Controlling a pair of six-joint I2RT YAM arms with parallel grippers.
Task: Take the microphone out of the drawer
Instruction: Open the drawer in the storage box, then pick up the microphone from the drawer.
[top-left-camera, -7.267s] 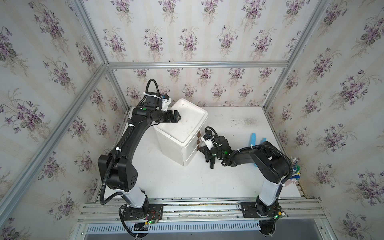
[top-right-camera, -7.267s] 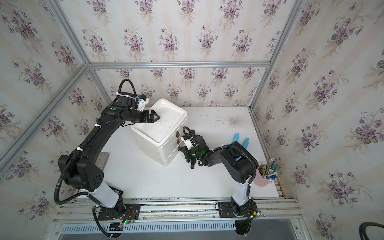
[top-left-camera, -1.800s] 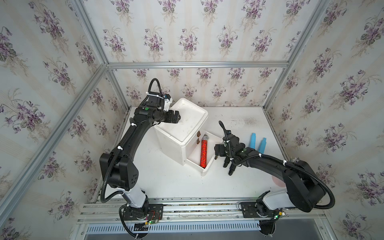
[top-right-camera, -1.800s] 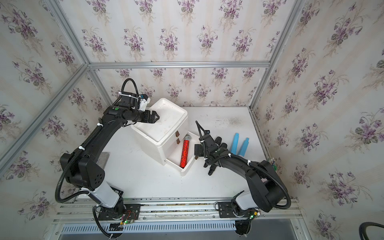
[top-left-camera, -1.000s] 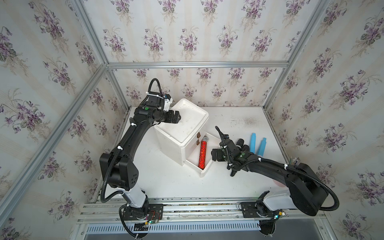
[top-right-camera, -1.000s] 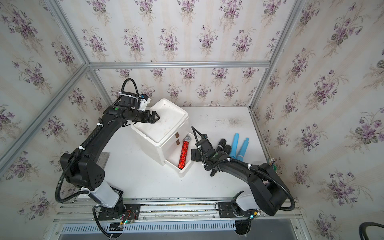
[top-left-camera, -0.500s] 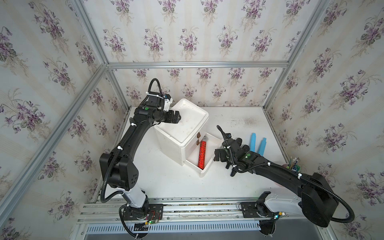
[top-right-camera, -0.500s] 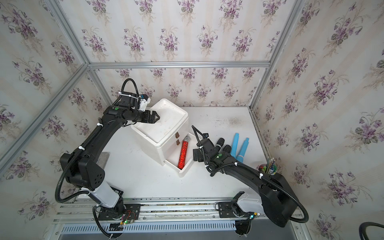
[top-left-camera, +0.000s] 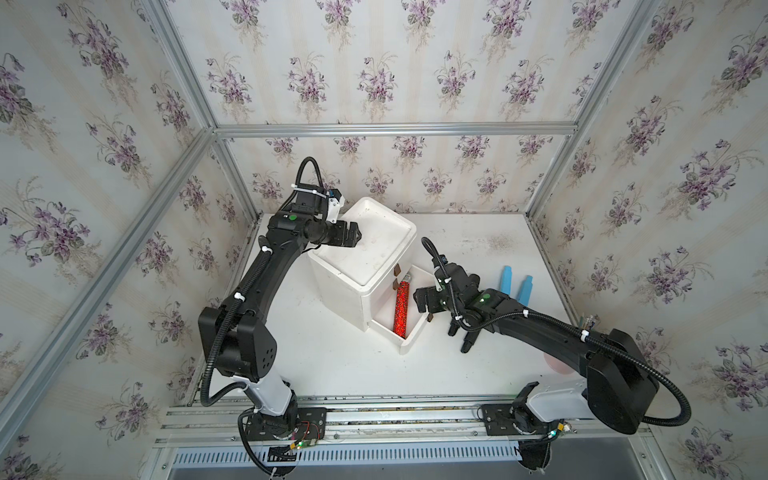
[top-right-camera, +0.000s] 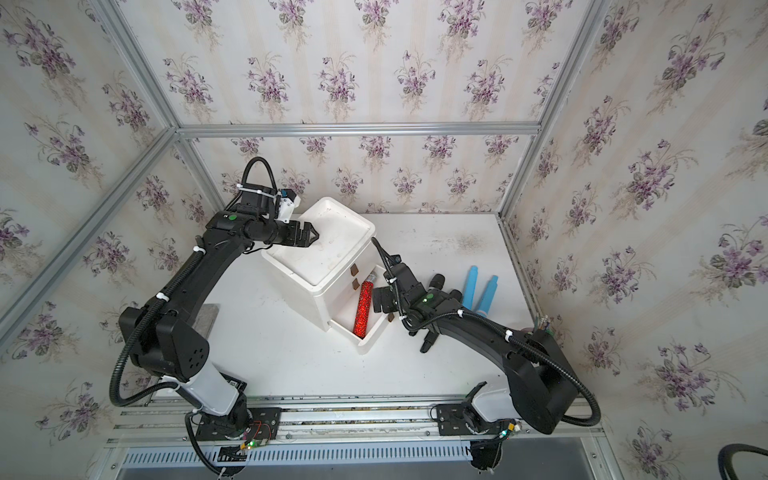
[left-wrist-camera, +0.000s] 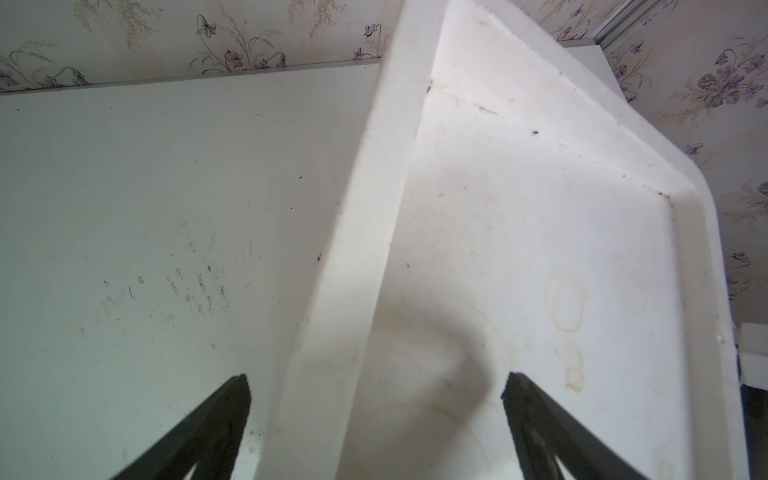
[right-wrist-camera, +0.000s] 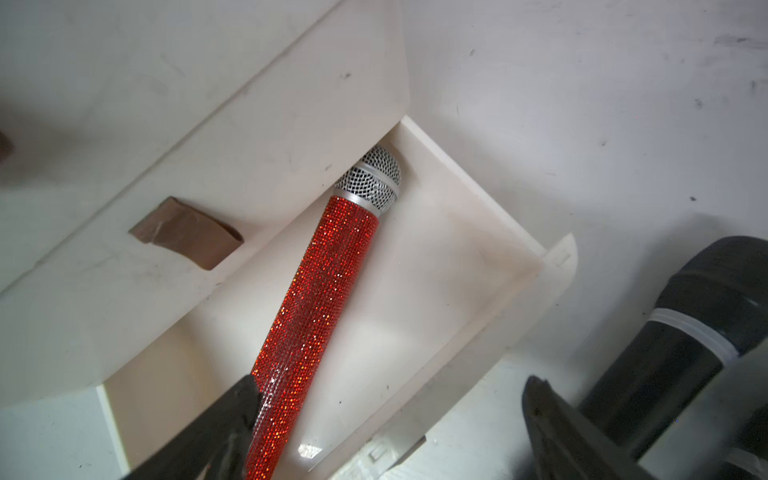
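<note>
Inside open drawer (right-wrist-camera: 419, 266): red glitter microphone (right-wrist-camera: 320, 299), silver mesh head; right hand (right-wrist-camera: 392, 386) apart nearby, left hand (left-wrist-camera: 374, 382) apart.

Bright, even light, soft shadows; wrist views blur near their edges.

Looking steeply down in both top views from high above the front rail (top-left-camera: 395, 409) at 6 o'clock, facing the back wall (top-left-camera: 395, 174) at 12, standing far enough off to be taking in the whole table (top-left-camera: 478, 249); sharing almost the same scene. Riding the left arm (top-left-camera: 257, 282) at about 10 o'clock, looking very closely across the top of the white box (left-wrist-camera: 519, 208) toward 3 o'clock. Riding the right arm (top-left-camera: 540, 328), hovering close over the open drawer (right-wrist-camera: 457, 249) near the middle, pointing down and toward 9 o'clock at the microphone (right-wrist-camera: 320, 282); sharing box and drawer with both top views.
</note>
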